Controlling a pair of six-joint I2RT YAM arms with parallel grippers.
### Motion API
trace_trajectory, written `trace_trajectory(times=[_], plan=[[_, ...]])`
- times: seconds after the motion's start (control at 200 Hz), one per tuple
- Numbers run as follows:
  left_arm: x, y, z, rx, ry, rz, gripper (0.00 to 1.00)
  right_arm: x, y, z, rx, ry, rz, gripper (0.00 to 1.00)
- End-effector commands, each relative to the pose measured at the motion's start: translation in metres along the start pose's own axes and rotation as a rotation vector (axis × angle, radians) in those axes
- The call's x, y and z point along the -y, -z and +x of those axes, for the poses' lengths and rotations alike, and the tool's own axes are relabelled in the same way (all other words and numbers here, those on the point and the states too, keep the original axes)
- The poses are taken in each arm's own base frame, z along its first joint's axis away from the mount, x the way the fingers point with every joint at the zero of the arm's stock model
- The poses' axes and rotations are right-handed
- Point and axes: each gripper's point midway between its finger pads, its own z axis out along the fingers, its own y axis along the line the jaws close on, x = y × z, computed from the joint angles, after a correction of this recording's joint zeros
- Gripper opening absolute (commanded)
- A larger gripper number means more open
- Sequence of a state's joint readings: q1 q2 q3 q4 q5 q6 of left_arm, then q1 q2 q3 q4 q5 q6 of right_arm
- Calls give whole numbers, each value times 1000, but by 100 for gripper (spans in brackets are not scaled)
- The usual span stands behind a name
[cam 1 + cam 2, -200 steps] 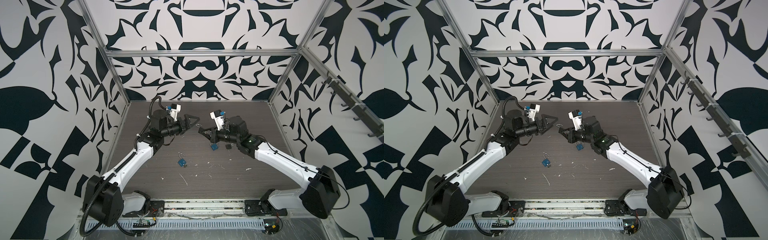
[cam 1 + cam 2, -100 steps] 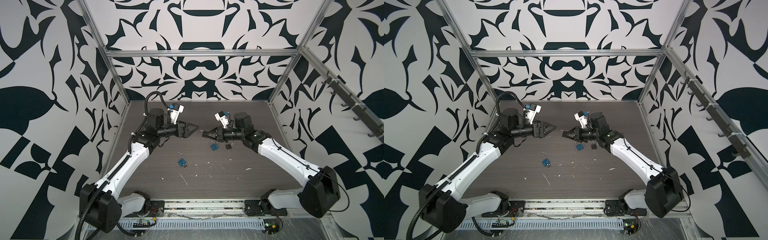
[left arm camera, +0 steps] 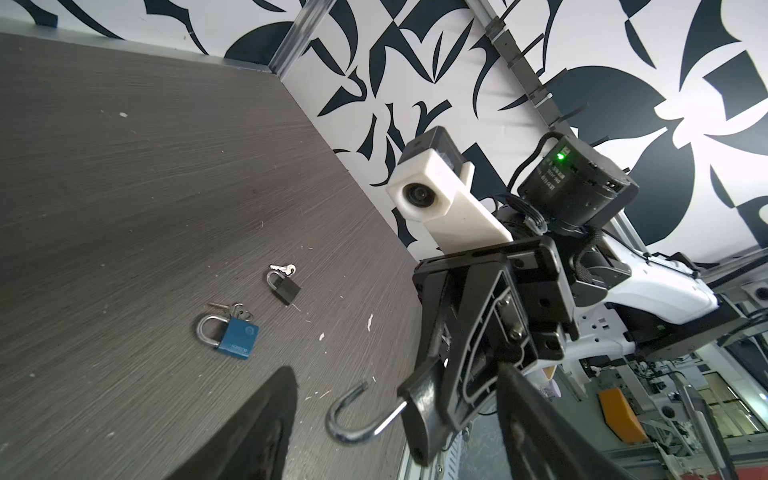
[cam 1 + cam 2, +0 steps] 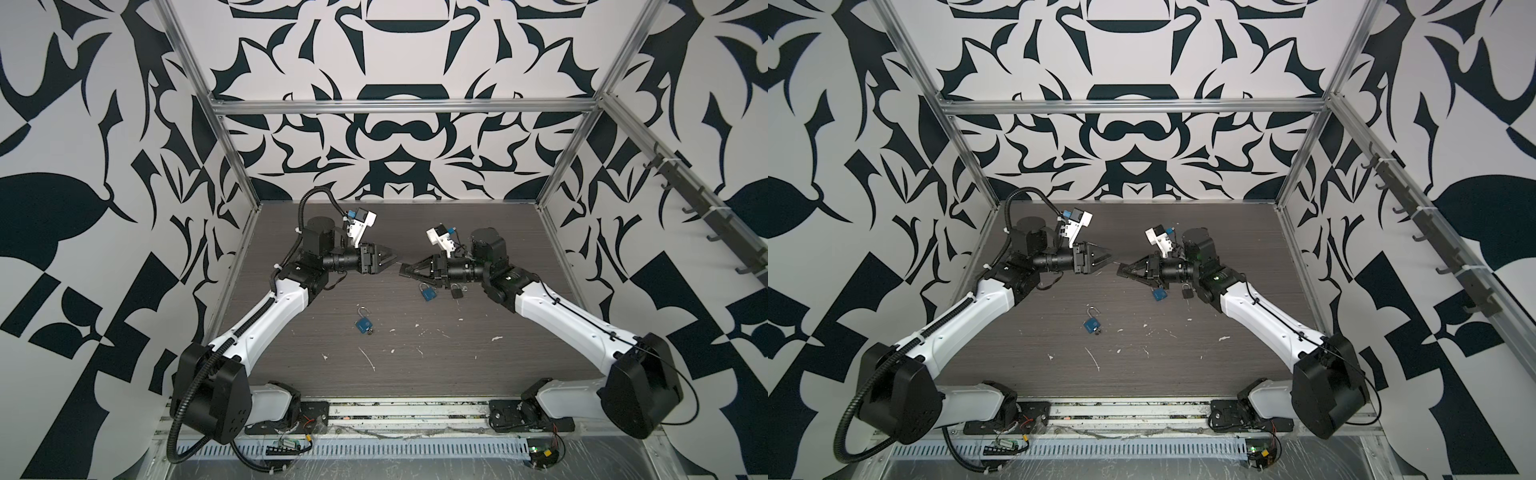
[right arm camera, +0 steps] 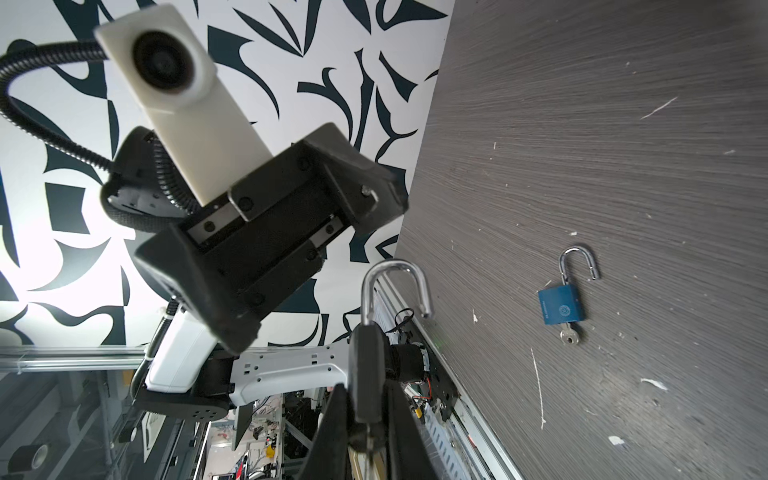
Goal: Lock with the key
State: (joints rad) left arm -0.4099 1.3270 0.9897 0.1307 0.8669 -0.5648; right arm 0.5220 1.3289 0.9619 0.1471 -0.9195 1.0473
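The right fingers (image 5: 328,440) are nearly closed and clamp the flat sides of a dark padlock (image 5: 368,374), holding it in the air above the table (image 4: 415,374). In the right wrist view, the padlock's long axis runs in line with the fingers. Its body sits between the tips, and its silver shackle (image 5: 395,286) sticks out beyond them. The shackle is open, with one leg seated in the body and the other ending free. What looks like a key (image 5: 367,451) hangs from the underside of the body, deep between the fingers.

In both top views the shackle end points across the middle of the table toward the left fingers (image 4: 384,253). These stand open with a clear gap between them and hold nothing. In the left wrist view the hooked shackle shows in that gap, just ahead of the tips. No contact is visible in the right wrist view.

Three more padlocks lie flat on the table:
- A blue padlock with an open shackle (image 4: 364,324) lies near the middle, with a key in its base.
- A blue padlock with a closed shackle (image 4: 428,293) lies under the right arm.
- A small black padlock (image 4: 456,292) lies just beside the closed blue one, and loose keys lie by both.
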Motion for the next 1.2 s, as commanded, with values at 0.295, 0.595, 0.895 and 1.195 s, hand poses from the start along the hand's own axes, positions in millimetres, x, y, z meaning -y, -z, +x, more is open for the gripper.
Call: trace_trajectory(times=[0.295, 0.595, 0.895, 1.195], plan=[[13, -5, 1, -12, 18, 89, 67, -35, -2, -12, 1, 61, -120, 0], [11, -5, 6, -16, 31, 87, 57, -32, -4, -14, 0, 63, -119, 0], [7, -6, 11, -24, 54, 88, 52, -35, -3, -14, 2, 72, -126, 0], [8, -6, 13, -20, 74, 102, 45, -33, 2, -11, 12, 111, -92, 0]])
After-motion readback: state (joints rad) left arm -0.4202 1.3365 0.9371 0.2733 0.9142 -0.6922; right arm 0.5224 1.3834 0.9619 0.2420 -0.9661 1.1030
